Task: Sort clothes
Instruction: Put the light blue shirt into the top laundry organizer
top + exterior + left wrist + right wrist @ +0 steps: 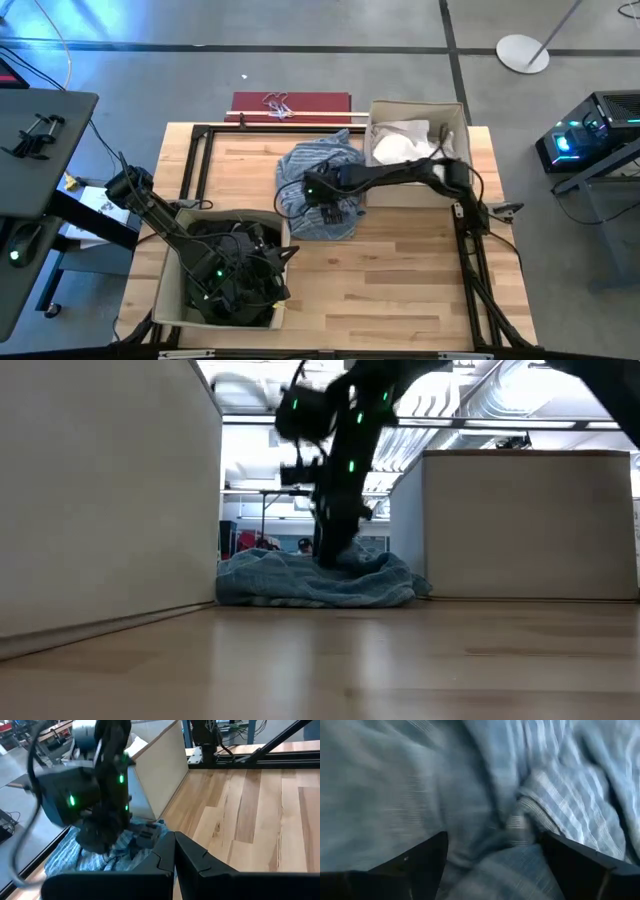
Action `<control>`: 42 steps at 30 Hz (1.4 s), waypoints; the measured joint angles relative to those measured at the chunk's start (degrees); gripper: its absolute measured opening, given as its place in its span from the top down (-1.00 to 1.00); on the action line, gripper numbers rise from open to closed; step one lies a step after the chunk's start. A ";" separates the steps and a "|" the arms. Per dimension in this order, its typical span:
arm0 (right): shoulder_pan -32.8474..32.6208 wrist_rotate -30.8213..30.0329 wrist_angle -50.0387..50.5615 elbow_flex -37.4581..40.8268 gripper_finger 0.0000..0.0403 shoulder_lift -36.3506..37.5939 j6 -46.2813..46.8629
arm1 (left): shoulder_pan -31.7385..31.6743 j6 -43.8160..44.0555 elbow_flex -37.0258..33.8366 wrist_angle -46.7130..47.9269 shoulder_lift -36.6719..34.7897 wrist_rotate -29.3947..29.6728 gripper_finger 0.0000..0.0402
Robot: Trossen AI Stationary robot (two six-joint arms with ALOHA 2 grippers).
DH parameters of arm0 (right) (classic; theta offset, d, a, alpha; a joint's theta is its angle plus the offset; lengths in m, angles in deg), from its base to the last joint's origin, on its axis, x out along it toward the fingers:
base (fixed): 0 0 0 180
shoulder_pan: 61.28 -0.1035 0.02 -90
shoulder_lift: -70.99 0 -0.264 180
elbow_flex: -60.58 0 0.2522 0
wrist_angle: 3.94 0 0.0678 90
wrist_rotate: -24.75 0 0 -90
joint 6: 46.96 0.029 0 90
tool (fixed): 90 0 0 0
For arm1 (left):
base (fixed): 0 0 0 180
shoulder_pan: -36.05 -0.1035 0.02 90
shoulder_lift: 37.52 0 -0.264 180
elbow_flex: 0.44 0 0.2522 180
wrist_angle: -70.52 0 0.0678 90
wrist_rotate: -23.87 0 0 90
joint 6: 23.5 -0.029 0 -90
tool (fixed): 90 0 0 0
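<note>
Right gripper (pixel 492 852) spread over rumpled, soft light blue striped shirt (pixel 520 785).

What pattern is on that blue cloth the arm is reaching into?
Fine white stripes on the light blue shirt, clearest in the right wrist view.

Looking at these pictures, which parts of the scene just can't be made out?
- Left gripper: in the high view it is lost among the dark clothes in the near box; open or shut is unclear.
- Blue striped shirt: the right gripper, fingers spread over the cloth, hides part of it from above.
- Low view: the box walls hide both boxes' contents.
- White pieces: too bunched to count.
</note>
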 joint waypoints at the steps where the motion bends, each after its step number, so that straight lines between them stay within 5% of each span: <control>1: 0.25 -1.25 -0.29 0.00 -0.57 -1.24 -0.65 | 0.00 0.00 0.00 0.00 0.00 0.00 1.00; 9: 3.80 4.86 0.48 -0.63 -0.48 -8.68 2.04 | 0.00 0.00 0.00 -0.01 0.00 -0.42 1.00; 20: 0.59 9.07 -2.69 -0.30 0.77 -9.03 4.79 | 0.21 -0.02 0.00 0.11 0.00 -0.40 1.00; 23: -1.45 7.46 -1.47 0.14 0.84 -7.34 6.26 | 0.43 0.00 0.00 0.28 -0.02 -0.37 1.00; 30: -4.81 -0.79 1.70 0.87 0.82 2.67 8.88 | 1.57 -1.50 0.00 0.41 -0.02 1.77 1.00; 42: -6.15 -31.08 1.70 0.42 0.83 32.68 6.22 | 2.27 -1.51 0.00 0.49 -0.02 3.62 1.00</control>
